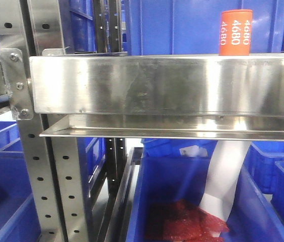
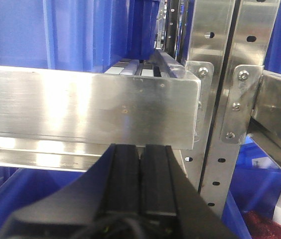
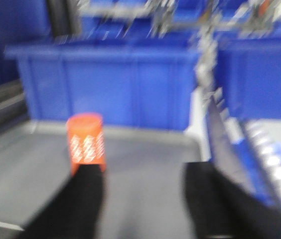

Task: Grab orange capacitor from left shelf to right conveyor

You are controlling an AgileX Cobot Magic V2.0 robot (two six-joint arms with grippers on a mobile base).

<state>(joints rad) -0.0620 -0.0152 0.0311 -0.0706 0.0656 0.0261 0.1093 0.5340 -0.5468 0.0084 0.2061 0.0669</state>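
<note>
Standing ungrasped on the left shelf [image 1: 157,85] at 1 o'clock, front view, orange capacitor [image 1: 235,32] faces the spread right pincer [image 3: 144,172], left pincer [image 2: 140,152] closed, grasp and transfer both pending.

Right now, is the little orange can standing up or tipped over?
Standing up. The orange capacitor stands on end behind the left shelf lip, its flat top facing upward and its print running up the side.

Stainless-steel left shelf [image 1: 157,85], orange capacitor [image 1: 235,33] upright on it, right of centre.
</note>
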